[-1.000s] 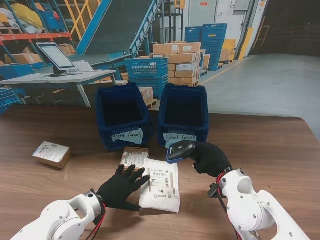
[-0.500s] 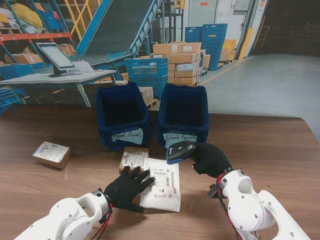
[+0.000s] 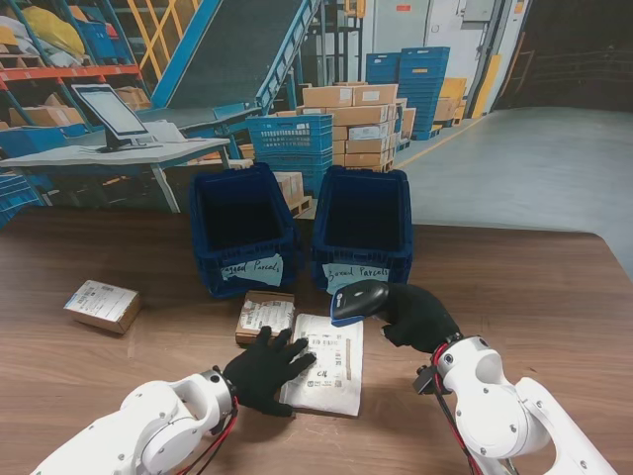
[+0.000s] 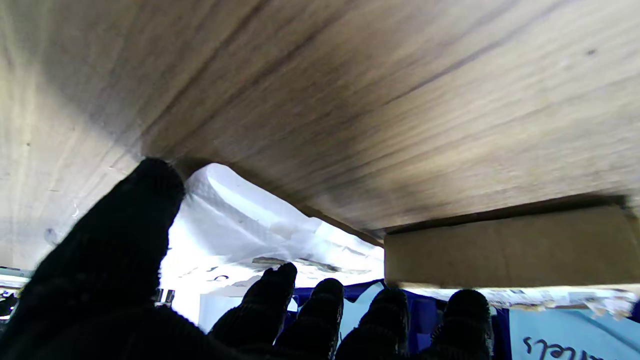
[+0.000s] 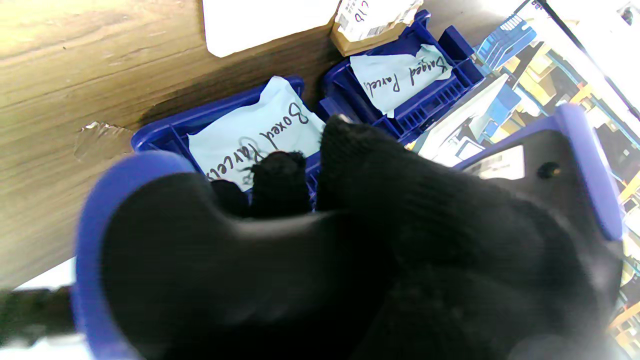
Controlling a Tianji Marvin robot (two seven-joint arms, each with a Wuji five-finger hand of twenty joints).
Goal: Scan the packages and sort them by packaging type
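Left hand [image 3: 265, 368], fingers spread, presses near edge of white bagged parcel [image 3: 326, 364] flat on bench [image 3: 514, 297]. Right hand [image 3: 415, 315] grips scanner [image 3: 358, 297] just beyond parcel. Scan step apparently underway; next: aim at label, then lift parcel toward bagged-parcels crate [image 3: 240, 230].

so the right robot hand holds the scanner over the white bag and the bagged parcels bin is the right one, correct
Not quite: the bagged parcels bin is the left one; the right bin reads boxed parcels, as the stand view shows. The rest holds: the right robot hand holds the scanner over the white bag.
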